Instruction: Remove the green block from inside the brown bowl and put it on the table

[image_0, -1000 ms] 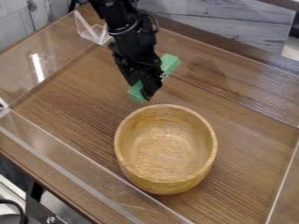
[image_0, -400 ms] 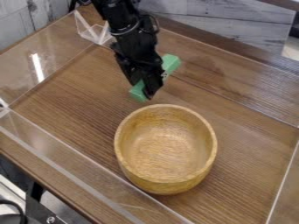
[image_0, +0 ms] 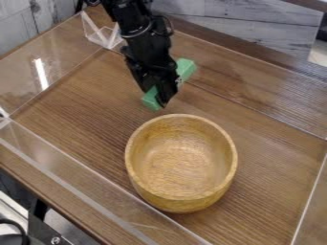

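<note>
One black gripper (image_0: 159,92) above the table (image_0: 76,105), pointing steeply down, jaws closed tight on the green block (image_0: 181,75). Block held out of the bowl, tilted, its upper end sticking out to the right of the fingers, its lower end showing as a green sliver at the fingertips, very near the wood; touching or not, cannot tell. Block and gripper up and left of the brown bowl (image_0: 182,163), just beyond its far rim, apart from it. Bowl upright on the tabletop toward the near right, thick tan walls, pale grained inside with nothing in it. Black arm (image_0: 128,17) coming down from the top edge of the view. Something see-through and angular (image_0: 102,33) just left of the arm, too unclear to name. Clear low walls (image_0: 64,163) along the table's edges, one running diagonally across the near left corner. Grey planks (image_0: 255,24) behind the far edge of the table.
</note>
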Action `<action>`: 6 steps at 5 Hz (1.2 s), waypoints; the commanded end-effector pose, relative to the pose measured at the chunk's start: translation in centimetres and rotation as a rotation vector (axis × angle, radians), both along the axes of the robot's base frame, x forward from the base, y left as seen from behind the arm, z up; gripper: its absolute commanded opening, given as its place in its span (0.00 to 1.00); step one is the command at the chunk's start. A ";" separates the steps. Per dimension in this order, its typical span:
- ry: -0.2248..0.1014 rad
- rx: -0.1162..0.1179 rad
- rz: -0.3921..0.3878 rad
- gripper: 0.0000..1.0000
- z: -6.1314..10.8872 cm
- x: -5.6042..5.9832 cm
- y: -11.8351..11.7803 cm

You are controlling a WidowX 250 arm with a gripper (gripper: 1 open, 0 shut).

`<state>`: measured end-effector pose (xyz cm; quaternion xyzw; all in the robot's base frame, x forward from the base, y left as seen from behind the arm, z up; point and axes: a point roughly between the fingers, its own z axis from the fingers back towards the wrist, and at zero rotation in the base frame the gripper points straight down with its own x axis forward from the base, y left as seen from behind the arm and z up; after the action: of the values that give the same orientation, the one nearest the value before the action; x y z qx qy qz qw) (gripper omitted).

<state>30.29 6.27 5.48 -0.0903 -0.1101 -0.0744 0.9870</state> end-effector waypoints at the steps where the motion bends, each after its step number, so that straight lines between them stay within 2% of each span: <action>1: -0.053 0.013 0.015 0.00 1.5 1.3 0.8; 6: -0.030 -0.009 0.029 0.00 1.1 2.0 1.4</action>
<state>31.13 6.89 4.90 -0.1052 -0.0962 -0.0626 0.9878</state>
